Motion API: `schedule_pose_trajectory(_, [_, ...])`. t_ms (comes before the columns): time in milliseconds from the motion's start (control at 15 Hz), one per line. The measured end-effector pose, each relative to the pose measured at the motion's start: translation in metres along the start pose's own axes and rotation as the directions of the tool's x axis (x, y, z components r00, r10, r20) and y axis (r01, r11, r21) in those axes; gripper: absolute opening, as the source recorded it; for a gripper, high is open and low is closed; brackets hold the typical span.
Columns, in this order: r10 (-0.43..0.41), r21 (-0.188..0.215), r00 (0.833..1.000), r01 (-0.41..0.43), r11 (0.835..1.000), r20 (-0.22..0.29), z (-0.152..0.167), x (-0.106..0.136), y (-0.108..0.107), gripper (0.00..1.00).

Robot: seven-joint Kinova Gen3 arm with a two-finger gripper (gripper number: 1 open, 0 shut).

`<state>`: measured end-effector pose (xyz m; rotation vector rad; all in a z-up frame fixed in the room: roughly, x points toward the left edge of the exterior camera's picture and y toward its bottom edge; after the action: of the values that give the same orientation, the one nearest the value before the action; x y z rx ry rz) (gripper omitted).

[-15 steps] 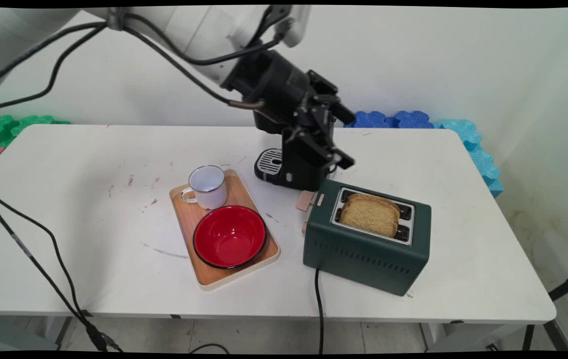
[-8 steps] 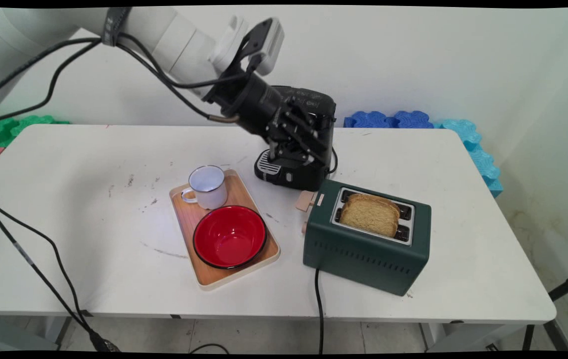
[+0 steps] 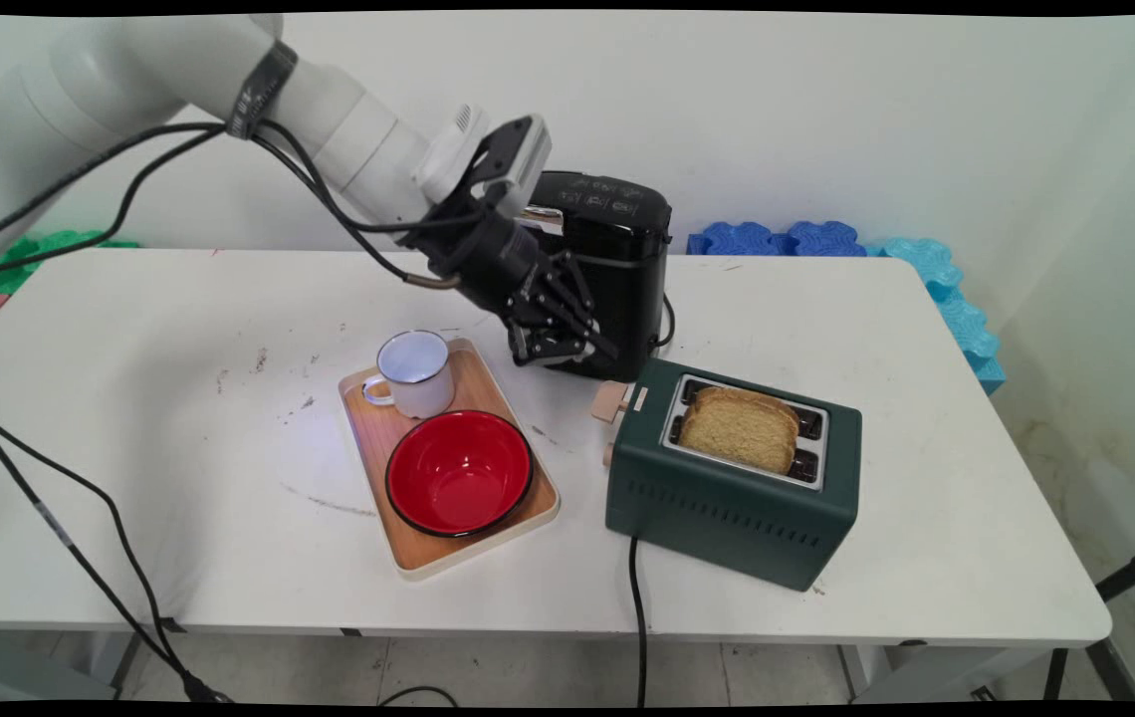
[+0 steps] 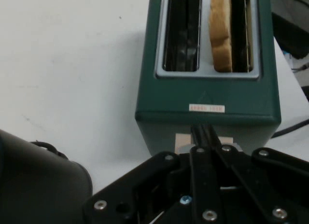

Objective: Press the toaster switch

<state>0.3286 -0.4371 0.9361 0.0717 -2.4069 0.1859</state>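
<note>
My gripper (image 3: pixel 605 351) hangs low in front of the black coffee machine (image 3: pixel 617 259), its fingers shut with nothing between them. It points at the near left end of the dark green toaster (image 3: pixel 727 508). In the hand view the closed fingertips (image 4: pixel 203 130) sit just before the toaster's (image 4: pixel 207 96) beige lever (image 4: pixel 182 138); whether they touch it I cannot tell. The lever (image 3: pixel 611 401) sticks out toward the tray. A slice of bread (image 3: pixel 737 430) stands in one slot (image 4: pixel 220 31); the other slot is empty.
A wooden tray (image 3: pixel 373 438) to the left holds a white mug (image 3: pixel 416 373) and a red bowl (image 3: pixel 459 472). The toaster's black cord (image 3: pixel 635 617) runs off the front edge. Blue foam mats (image 3: pixel 787 239) and green ones (image 3: pixel 0 254) lie behind the table.
The gripper has swung down and to the left, from above the coffee machine to a spot low in front of it, near the toaster's lever. Its fingers have gone from open to shut.
</note>
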Motion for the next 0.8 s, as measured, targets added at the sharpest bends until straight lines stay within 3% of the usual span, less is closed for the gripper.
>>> schedule_pose_trajectory(333, [-0.006,-0.023,1.000,0.006,1.000,0.022,0.014,-0.016,-0.004,0.00])
schedule_pose_trajectory(800, [-0.027,-0.050,1.000,0.027,0.998,0.009,0.032,-0.024,-0.007,0.00])
